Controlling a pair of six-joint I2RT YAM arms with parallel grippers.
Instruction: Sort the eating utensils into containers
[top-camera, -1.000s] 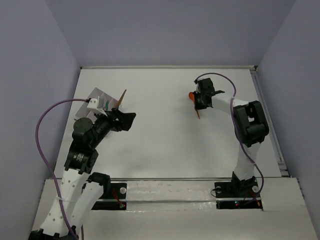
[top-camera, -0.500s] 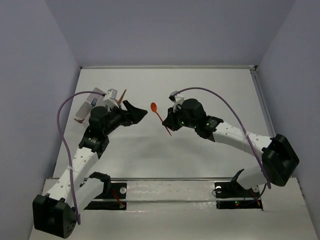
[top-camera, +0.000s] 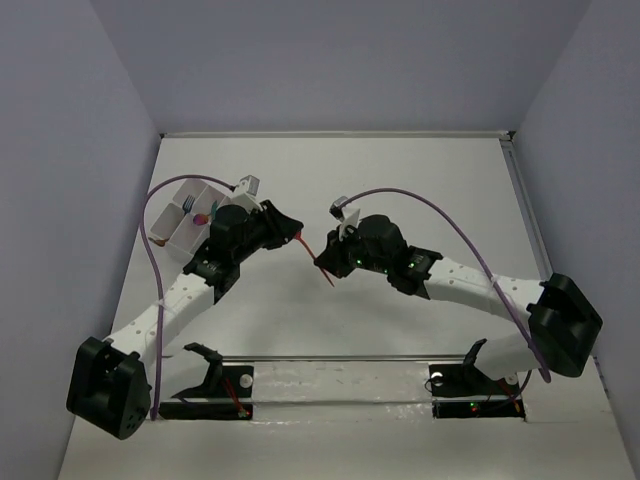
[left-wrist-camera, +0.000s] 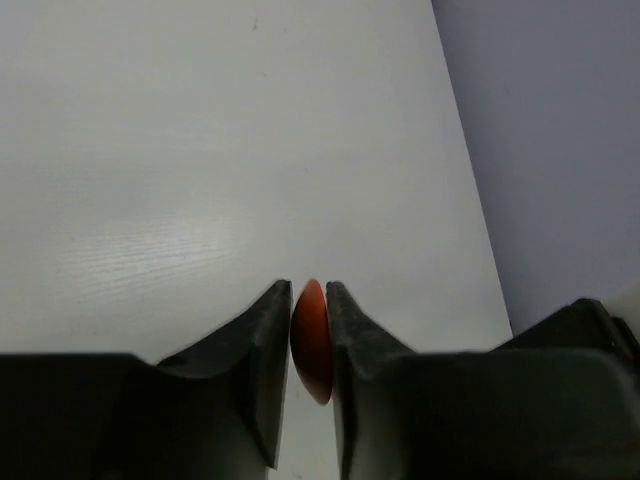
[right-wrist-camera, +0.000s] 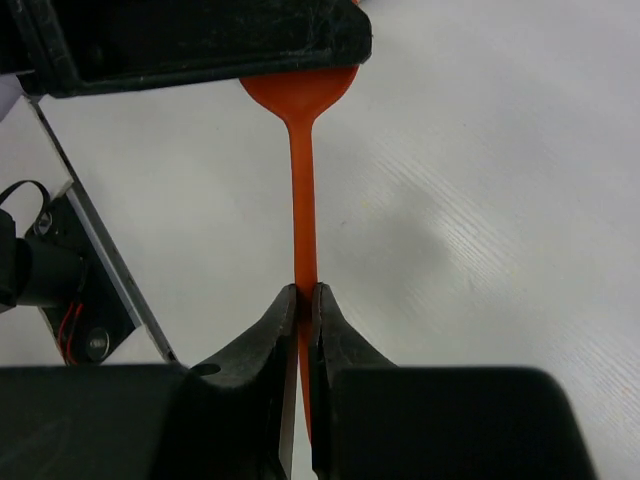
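The spoon (right-wrist-camera: 303, 190) is plain orange-red. The left gripper (left-wrist-camera: 308, 298) and right gripper (right-wrist-camera: 306, 298) are matte black. The table (top-camera: 420, 165) is white with faint grain. The cables (top-camera: 385, 191) are purple. At upper left, the tray (top-camera: 185, 190) is translucent white. The walls (top-camera: 60, 120) are pale lavender.

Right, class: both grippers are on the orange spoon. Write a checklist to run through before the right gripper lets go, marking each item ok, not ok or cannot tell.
1. Left gripper closed around the bowl of the orange spoon: ok.
2. Left grip firm enough to carry it alone: cannot tell.
3. Right gripper shut on the handle: ok.
4. Spoon lifted off the table: ok.
5. Tray in view beside the left arm: ok.
6. Free compartment for the spoon: cannot tell.
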